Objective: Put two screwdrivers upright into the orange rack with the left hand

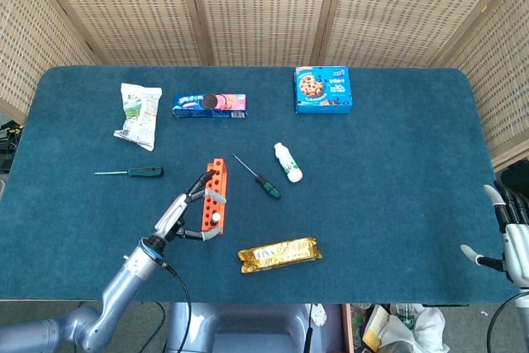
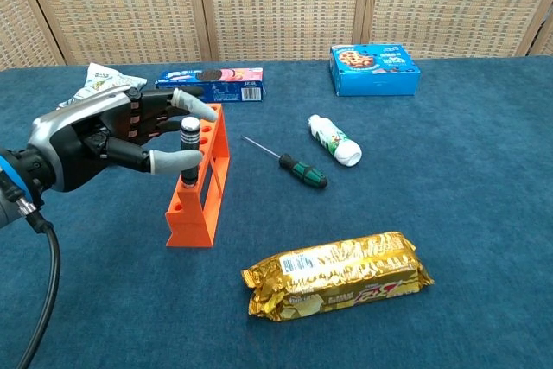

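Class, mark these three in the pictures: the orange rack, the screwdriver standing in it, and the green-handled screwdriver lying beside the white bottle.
orange rack (image 2: 200, 200): chest view, on its side wall.
standing screwdriver (image 2: 189, 137): chest view, on its dark handle.
green-handled screwdriver (image 2: 307, 171): chest view, on its handle.

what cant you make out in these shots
- Chest view: the snack bag is mostly hidden behind the left hand.
- Head view: the right hand is cut off by the frame edge; chest view misses it entirely.
- Both views: how deep the screwdriver sits in the orange rack is hidden by the rack itself.
- Head view: print on the gold packet is too small to read.
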Available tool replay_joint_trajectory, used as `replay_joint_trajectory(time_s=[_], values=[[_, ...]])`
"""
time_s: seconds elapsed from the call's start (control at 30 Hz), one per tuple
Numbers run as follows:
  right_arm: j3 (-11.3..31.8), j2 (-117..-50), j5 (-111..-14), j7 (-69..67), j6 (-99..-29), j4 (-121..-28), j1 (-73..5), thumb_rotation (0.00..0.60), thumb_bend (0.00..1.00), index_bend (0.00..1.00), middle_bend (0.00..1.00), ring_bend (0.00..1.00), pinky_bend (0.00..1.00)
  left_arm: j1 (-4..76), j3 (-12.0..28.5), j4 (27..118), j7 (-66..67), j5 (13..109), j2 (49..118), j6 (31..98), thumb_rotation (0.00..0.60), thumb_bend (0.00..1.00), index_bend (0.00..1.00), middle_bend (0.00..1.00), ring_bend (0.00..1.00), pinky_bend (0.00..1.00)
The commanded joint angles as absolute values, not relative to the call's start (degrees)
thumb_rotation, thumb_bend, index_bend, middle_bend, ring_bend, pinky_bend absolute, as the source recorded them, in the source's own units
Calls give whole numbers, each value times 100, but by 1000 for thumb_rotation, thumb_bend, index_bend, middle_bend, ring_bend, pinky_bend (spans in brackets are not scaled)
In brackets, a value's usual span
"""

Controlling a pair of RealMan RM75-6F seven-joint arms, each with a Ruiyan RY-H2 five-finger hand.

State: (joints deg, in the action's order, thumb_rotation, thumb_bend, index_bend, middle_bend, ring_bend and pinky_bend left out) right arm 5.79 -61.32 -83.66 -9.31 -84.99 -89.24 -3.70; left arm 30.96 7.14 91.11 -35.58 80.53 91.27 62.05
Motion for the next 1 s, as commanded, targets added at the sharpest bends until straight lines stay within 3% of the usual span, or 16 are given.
replay_joint_trajectory(time_s=[0.03,0.27,0.47,0.53,0.6,0.67,0.7,0.8,1.0], values=[[579,-6132,-8367,-930,-8501,-8923,-369,600,0,0,0,0,0,3073,708,9129,-3518,8100,9109,6261,600,217,318,0,0,0],[576,-6129,-8370,-928,-8512,-8926,-361,600,0,0,0,0,0,2976,699,9289,-3429,8292,8965,6532,600,166,29,0,0,0],[572,-6128,-8377,-934,-8521,-8923,-355,600,0,0,0,0,0,2881,706,9613,-2560,8646,8535,6961,600,179,0,0,0,0],[570,-6127,-8384,-936,-8524,-8927,-354,600,0,0,0,0,0,2913,695,9915,-1965,8660,8197,6880,600,288,3,0,0,0],[569,-6127,-8386,-934,-8527,-8927,-352,600,0,0,0,0,0,2973,689,10235,-1512,8634,7865,6720,600,674,110,0,0,0],[568,-6129,-8391,-929,-8531,-8930,-352,600,0,0,0,0,0,3049,727,10646,-1169,8600,7512,6571,600,942,243,0,0,0],[566,-6129,-8396,-926,-8535,-8932,-351,600,0,0,0,0,0,3096,747,10781,-1025,8629,7382,6516,600,994,302,0,0,0],[559,-6133,-8411,-908,-8547,-8939,-346,600,0,0,0,0,0,3222,793,10998,-399,8676,7104,6377,600,1000,402,0,0,0],[560,-6148,-8397,-870,-8533,-8934,-352,600,0,0,0,0,0,3565,857,11417,101,8521,6699,5792,600,1000,440,0,0,0]])
